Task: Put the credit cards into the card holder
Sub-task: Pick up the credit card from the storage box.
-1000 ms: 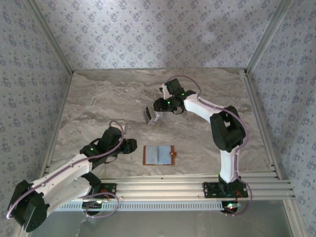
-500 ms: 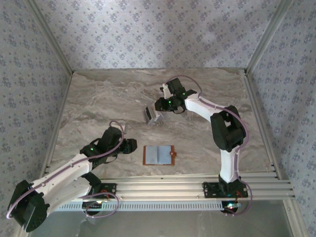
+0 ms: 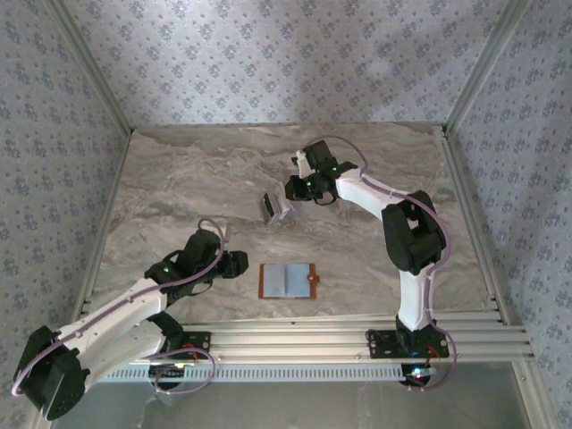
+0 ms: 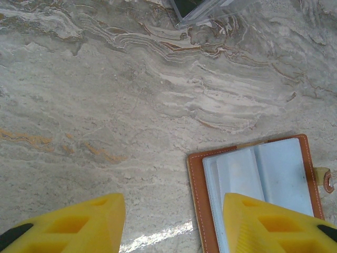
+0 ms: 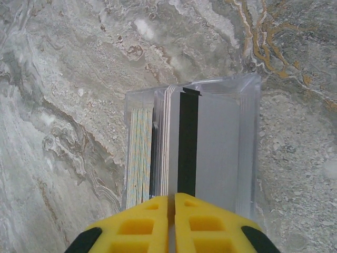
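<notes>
Hard to read: in the top view the cards (image 3: 275, 207) are just a small pale-and-dark blob, can't count them. In the R wrist view the R pincer (image 5: 171, 197) covers the near edge of the stack. So can't tell whether one card is nipped btw the yellow fingers (image 5: 131, 226) or they only sit against it. L wrist view cuts the clear case (image 4: 210, 8) off at the top edge, only a corner in frame. There the card holder (image 4: 253, 179) is part-covered by a yellow finger, and its clasp tab (image 4: 327, 180) runs to the frame edge.

Containers: the clear case stands on the marble surface (image 5: 63, 105) w/ the cards packed on edge inside. Several are pale, one has a black stripe, and a striped-edge bundle sits at the left side. The card holder lies flat & open near the front of the surface, brown rim, pale blue pockets facing up, well apart from the case.

Arms: R arm (image 3: 407, 232) reaches out, then bends back toward mid-surface; R pincer at the case, fingers pressed together. L arm (image 3: 125, 308) is low & stretched fwd; L pincer (image 3: 238, 264) is just left of the card holder, fingers part open over bare surface.
</notes>
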Robot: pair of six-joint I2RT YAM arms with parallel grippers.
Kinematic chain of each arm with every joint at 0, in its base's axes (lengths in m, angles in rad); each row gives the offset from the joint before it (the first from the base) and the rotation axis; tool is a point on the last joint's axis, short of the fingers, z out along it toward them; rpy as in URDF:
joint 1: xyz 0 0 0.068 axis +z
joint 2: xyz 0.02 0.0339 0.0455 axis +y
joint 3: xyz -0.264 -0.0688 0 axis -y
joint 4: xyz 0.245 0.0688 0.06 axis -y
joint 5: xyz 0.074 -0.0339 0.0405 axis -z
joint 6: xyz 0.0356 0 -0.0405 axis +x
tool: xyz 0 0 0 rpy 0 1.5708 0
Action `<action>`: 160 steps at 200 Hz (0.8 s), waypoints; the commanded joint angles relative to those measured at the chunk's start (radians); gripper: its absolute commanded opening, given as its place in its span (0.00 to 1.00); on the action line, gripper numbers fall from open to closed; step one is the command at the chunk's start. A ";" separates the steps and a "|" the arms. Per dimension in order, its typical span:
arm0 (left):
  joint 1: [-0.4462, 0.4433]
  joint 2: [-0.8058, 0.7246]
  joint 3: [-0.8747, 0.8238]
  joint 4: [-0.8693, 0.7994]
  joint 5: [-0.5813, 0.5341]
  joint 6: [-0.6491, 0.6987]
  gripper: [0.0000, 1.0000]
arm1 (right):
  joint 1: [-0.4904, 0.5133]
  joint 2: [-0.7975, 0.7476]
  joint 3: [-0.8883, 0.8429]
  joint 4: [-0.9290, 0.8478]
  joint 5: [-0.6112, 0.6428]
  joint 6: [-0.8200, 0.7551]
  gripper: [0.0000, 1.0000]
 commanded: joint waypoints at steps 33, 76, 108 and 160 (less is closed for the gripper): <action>0.005 -0.002 -0.004 0.014 0.012 0.016 0.52 | -0.004 -0.061 0.012 -0.044 0.045 -0.014 0.06; 0.006 0.004 -0.002 0.014 0.012 0.015 0.52 | -0.007 -0.084 0.009 -0.058 0.065 -0.018 0.05; 0.006 0.003 -0.002 0.014 0.012 0.015 0.52 | -0.009 -0.093 0.007 -0.072 0.081 -0.022 0.01; 0.005 0.010 -0.001 0.015 0.018 0.017 0.52 | -0.007 -0.117 0.004 -0.100 0.169 -0.025 0.00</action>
